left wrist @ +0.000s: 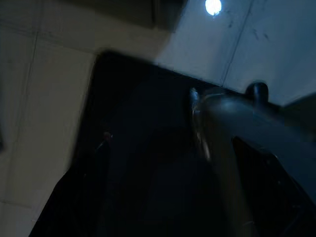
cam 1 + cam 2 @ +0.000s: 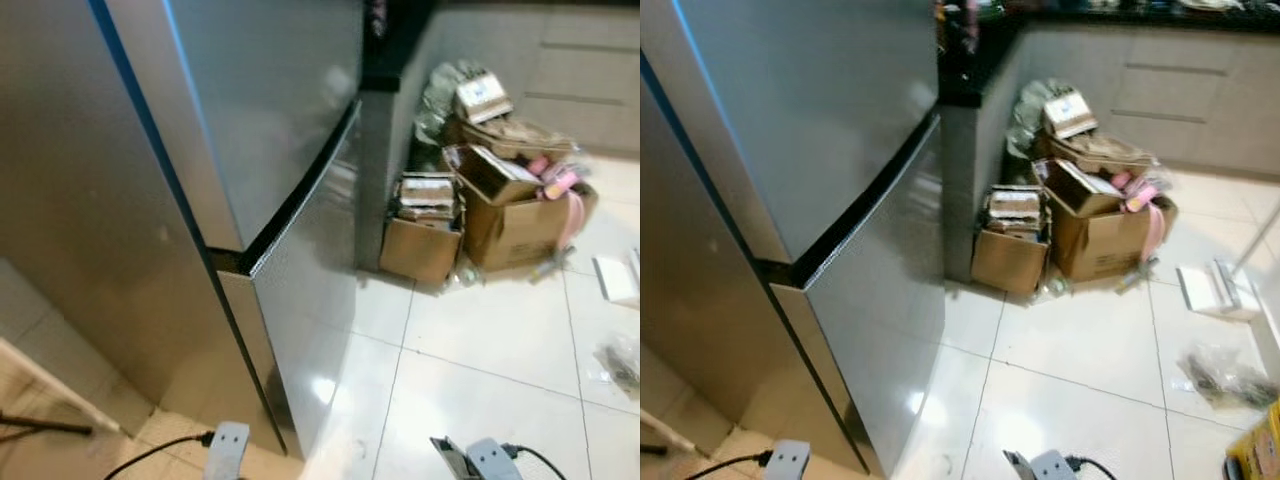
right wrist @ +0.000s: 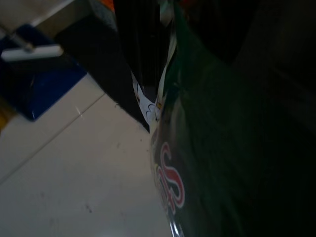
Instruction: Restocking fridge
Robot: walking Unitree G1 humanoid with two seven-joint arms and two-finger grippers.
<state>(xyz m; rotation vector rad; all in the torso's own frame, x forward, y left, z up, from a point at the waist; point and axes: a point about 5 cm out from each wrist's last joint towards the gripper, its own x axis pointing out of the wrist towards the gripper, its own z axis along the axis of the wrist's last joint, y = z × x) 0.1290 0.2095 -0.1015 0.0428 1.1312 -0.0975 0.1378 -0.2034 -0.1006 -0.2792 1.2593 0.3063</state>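
The tall steel fridge (image 2: 250, 120) stands before me on the left with both doors closed, a dark seam (image 2: 300, 200) running between the upper and lower door. In the right wrist view a green plastic bag with red lettering lies against a black finger (image 3: 140, 54), and my right gripper (image 3: 165, 64) is shut on it, low over the white floor. My left gripper (image 1: 163, 163) hangs in shade and looks very dark. Both wrists, left (image 2: 228, 450) and right (image 2: 480, 460), show at the bottom edge of the eye views.
Open cardboard boxes (image 2: 500, 210) full of packages are piled right of the fridge against a dark counter (image 2: 970, 60). A white mop head (image 2: 1210, 290), a crumpled plastic bag (image 2: 1225, 375) and a yellow item (image 2: 1255, 455) lie on the tiled floor (image 2: 480, 340) at the right.
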